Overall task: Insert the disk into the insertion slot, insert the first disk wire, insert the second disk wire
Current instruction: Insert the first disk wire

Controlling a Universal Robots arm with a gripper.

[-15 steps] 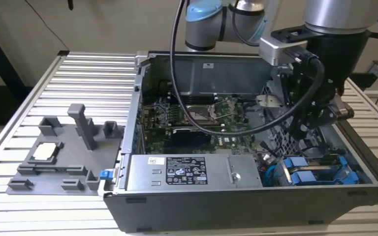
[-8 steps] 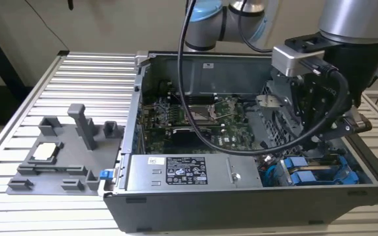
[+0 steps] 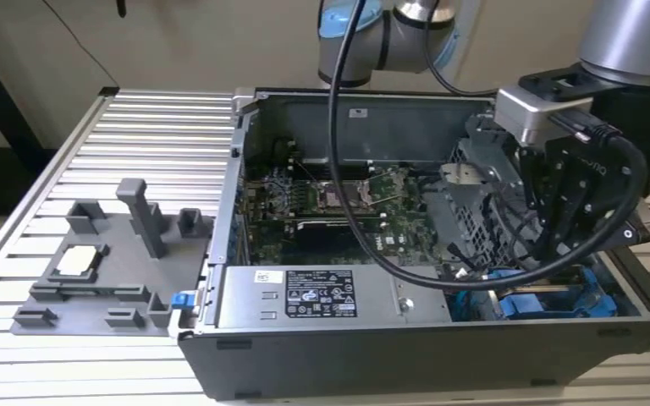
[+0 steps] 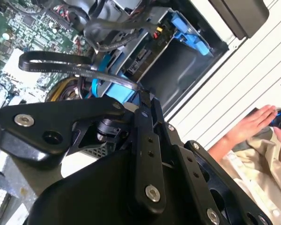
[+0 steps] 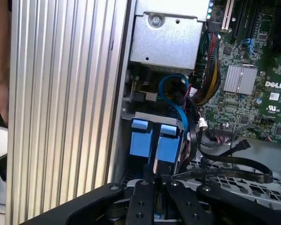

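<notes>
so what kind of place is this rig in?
Likely a robotics lab test bench for PC assembly: an open computer case sits on a ribbed aluminium table beside a grey fixture tray, with the robot arm reaching in.

ribbed silver aluminium counter: matt, grooved | grey sheet-metal computer case: dull, smooth | bright blue plastic disk frame: smooth, faintly glossy | black metal fingers: matt, bolted | silver power-supply box: brushed metal, paper label
</notes>
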